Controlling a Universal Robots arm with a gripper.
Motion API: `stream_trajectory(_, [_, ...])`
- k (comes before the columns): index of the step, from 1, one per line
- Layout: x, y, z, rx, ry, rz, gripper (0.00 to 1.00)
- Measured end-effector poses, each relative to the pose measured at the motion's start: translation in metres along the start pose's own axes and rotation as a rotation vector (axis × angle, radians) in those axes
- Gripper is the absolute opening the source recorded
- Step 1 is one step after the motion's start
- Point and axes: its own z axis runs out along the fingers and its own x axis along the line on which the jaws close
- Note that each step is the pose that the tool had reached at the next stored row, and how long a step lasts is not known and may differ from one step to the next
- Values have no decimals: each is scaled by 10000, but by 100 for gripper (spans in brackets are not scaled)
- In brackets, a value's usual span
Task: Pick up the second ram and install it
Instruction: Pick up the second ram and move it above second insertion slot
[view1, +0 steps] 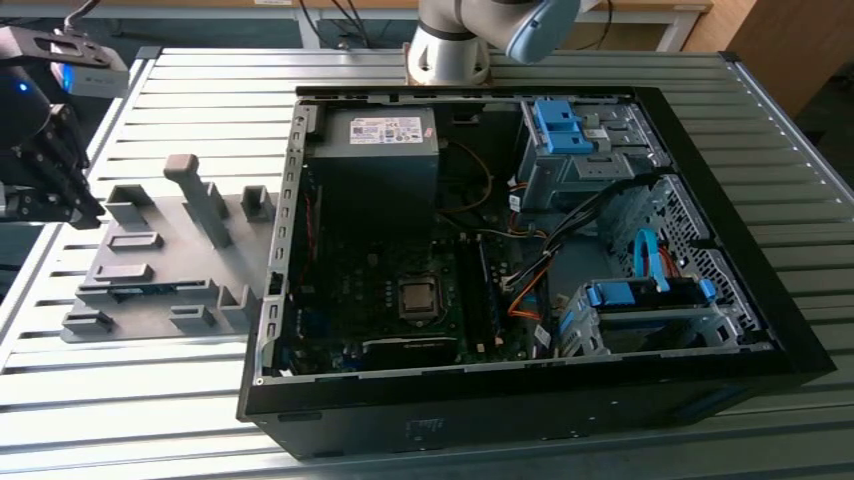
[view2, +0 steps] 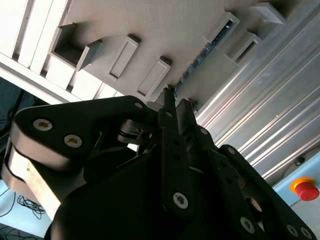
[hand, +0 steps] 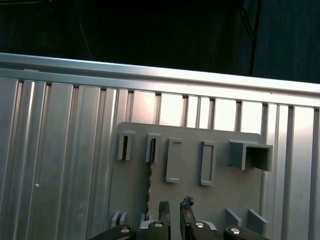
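Hand (hand: 174, 209) hovers over the grey holder (hand: 220, 200), my fingers (hand: 164, 212) barely apart, empty. The second ram (hand: 149, 180) stands there edge-up, presumably for pinching.

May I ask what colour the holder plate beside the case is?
The holder plate is pale grey, clearest in the exterior view.

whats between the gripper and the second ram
Just bare grey holder plate, seen in the first wrist view, lies between the gripper and the second ram.
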Motion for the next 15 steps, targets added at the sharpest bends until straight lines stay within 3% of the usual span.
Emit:
stream_trajectory(7, [36,2,61,9,0,1,23])
stream_trajectory(15, [43,3,65,8,1,1,23])
